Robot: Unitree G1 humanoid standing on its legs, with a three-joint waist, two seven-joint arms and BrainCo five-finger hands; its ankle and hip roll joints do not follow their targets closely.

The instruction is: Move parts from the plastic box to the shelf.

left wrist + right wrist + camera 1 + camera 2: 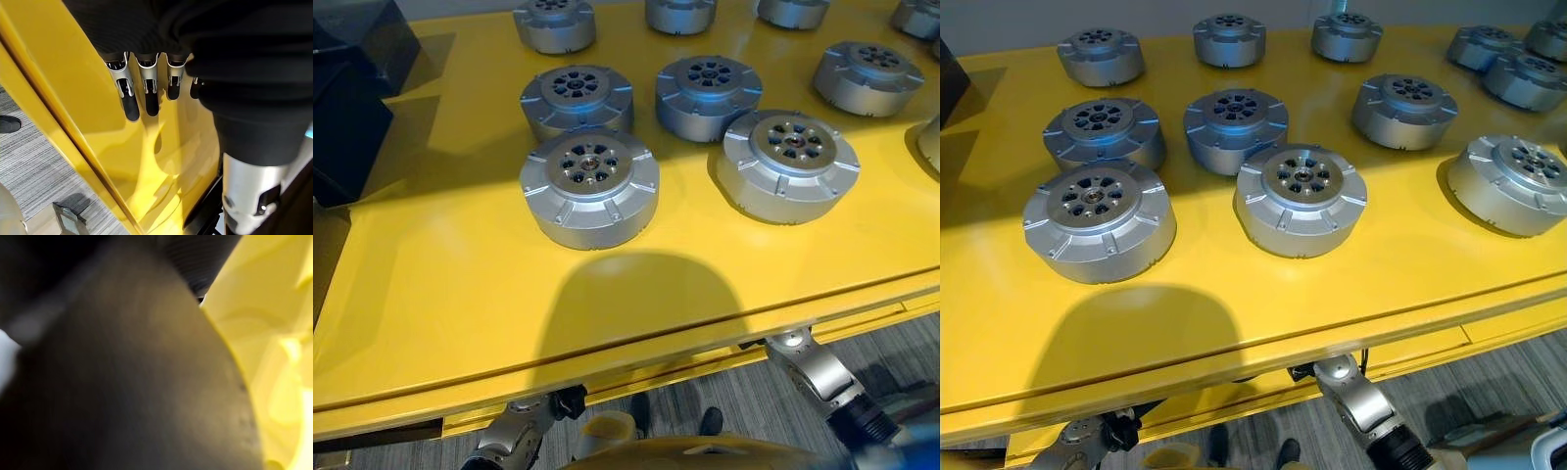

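Note:
Several round silver parts lie flat on the yellow shelf. The two nearest are one at front left and one at front right, with more in rows behind them. Both arms come up from below the shelf's front edge, the left arm and the right arm. My left hand hangs above the yellow lower shelf with its fingers straight and nothing in them. My right hand holds a part close to a yellow surface.
A black box stands at the shelf's far left. More parts reach the shelf's right edge. A wide bare strip of yellow runs along the front. Grey carpet lies below the shelf.

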